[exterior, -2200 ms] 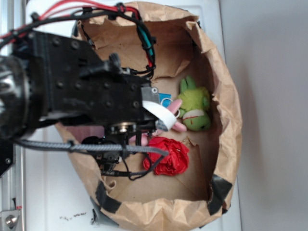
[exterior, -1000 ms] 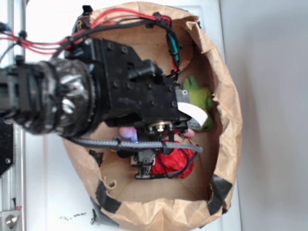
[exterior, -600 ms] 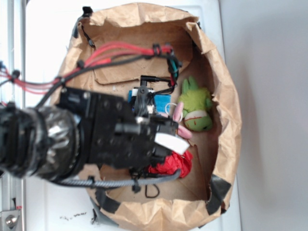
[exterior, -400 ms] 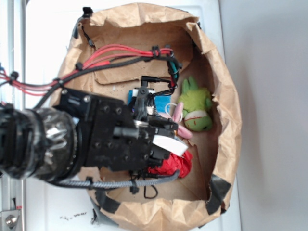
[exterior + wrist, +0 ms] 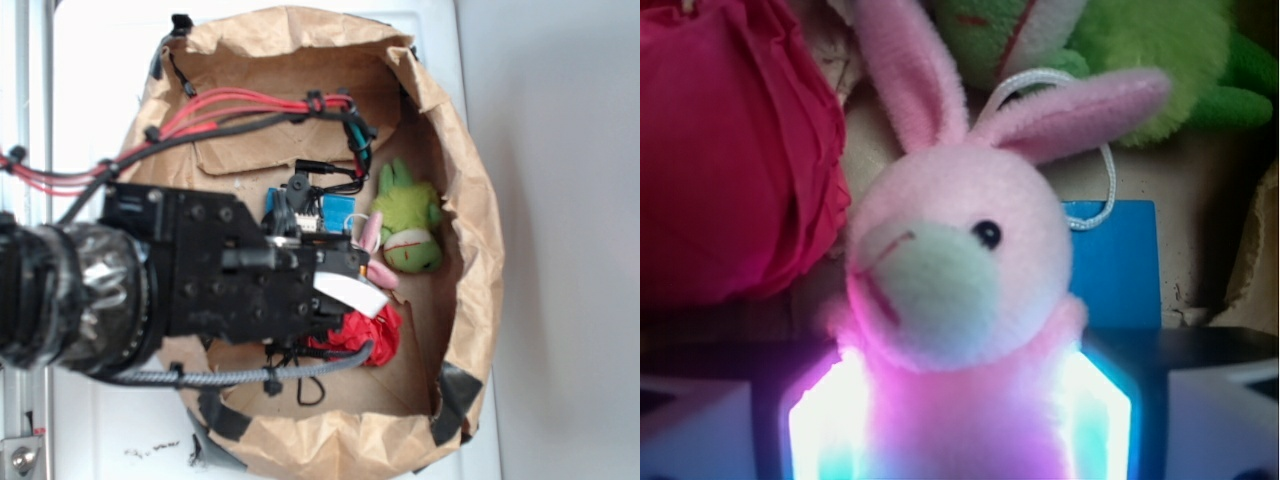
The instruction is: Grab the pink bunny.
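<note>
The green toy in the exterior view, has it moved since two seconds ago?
No. The green toy lies at the same spot against the paper bag's right wall.

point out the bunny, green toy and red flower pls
bunny [image 5: 960, 270], wrist view, on its face
green toy [image 5: 408, 215], exterior view, on its body
red flower [image 5: 730, 150], wrist view, on its ruffled fabric

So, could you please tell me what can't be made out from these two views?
- Pink bunny: in the exterior view the arm hides all but its ears; in the wrist view its lower body is cut off by the bottom edge and washed out by glow.
- Gripper: contact with the bunny's sides is lost in glare.
- Red fabric flower: half covered by the arm.
</note>
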{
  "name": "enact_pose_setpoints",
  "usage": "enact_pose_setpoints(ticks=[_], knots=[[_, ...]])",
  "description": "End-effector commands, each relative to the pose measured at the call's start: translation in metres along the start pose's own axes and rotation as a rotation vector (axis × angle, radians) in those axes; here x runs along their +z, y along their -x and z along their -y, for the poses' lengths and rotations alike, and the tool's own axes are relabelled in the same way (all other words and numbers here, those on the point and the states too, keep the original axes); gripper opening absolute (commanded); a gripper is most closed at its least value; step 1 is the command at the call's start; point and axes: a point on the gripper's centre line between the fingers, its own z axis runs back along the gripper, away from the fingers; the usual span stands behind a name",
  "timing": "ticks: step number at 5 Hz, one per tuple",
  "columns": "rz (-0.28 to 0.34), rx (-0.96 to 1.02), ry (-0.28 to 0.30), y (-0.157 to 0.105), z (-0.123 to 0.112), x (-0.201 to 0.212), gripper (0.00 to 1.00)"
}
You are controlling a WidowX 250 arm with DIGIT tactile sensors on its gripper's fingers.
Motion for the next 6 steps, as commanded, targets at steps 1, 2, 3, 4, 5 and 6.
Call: enact_pose_setpoints(ticks=[1, 2, 3, 4, 5, 6], knots=[[0.031, 0.019, 0.069, -0.004, -0.012, 0.038, 0.00], [0.059, 0.029, 0.118, 0.000, -0.022, 0.065, 0.00], [0.079, 0.039, 0.172, 0.003, -0.034, 0.095, 0.00], [0.094, 0.065, 0.161, -0.003, -0.035, 0.110, 0.00], [0.105, 0.085, 0.161, -0.011, -0.036, 0.126, 0.00], [0.092, 0.174, 0.097, -0.020, -0.032, 0.142, 0.00]])
